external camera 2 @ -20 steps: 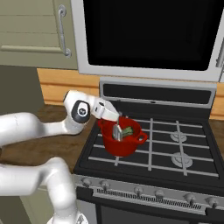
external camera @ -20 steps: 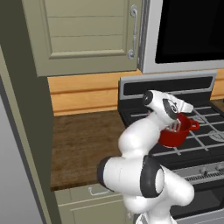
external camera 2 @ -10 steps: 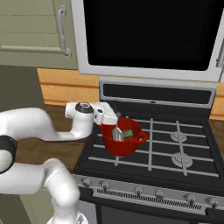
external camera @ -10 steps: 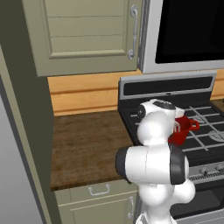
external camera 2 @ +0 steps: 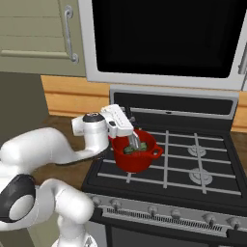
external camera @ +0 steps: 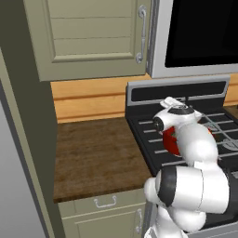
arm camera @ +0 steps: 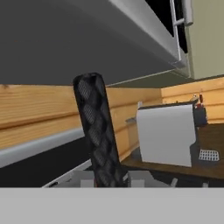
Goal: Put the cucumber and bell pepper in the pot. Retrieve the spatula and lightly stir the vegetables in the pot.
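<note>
Pot (external camera 2: 137,157) on the stove holds green cucumber (external camera 2: 131,150), with the pincer (external camera 2: 129,131) pinching the spatula (external camera 2: 133,141).

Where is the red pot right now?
The pot sits on the stove's front left burner in the right base view, with the gripper dipping the spatula into it.
</note>
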Tool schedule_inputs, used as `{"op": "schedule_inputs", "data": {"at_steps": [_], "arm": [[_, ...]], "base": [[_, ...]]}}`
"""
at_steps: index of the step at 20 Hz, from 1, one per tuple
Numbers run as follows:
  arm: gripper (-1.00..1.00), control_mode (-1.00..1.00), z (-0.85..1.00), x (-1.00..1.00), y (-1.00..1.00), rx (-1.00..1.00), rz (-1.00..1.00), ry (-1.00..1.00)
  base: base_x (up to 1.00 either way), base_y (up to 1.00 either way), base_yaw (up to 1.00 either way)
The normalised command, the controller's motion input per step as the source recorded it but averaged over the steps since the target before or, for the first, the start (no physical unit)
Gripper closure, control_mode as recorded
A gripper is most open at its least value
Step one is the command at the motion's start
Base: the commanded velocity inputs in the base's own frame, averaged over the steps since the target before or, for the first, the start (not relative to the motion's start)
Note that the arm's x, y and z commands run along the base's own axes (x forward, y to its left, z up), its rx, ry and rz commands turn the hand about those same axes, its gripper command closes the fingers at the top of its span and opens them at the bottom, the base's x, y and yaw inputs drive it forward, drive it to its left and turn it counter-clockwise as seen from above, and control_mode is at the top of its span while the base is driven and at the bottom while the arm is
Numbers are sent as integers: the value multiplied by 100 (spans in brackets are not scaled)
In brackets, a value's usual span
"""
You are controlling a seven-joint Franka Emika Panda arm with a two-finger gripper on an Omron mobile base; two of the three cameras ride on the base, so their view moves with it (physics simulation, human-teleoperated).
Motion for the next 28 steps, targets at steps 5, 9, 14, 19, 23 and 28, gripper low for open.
{"op": "schedule_inputs", "data": {"at_steps": [5,9,14,19,23,28], "arm": [[100,-100,-19,17,0,0,5,-2],[100,-100,-61,53,4,0,8,2],[100,-100,-71,75,1,-1,6,13],[100,-100,-96,-17,0,-3,4,7],[100,-100,-75,-84,-12,0,0,2],[100,-100,-22,-51,-9,2,0,0]], "base": [[0,0,0],[0,0,0],[0,0,0],[0,0,0],[0,0,0],[0,0,0]]}}
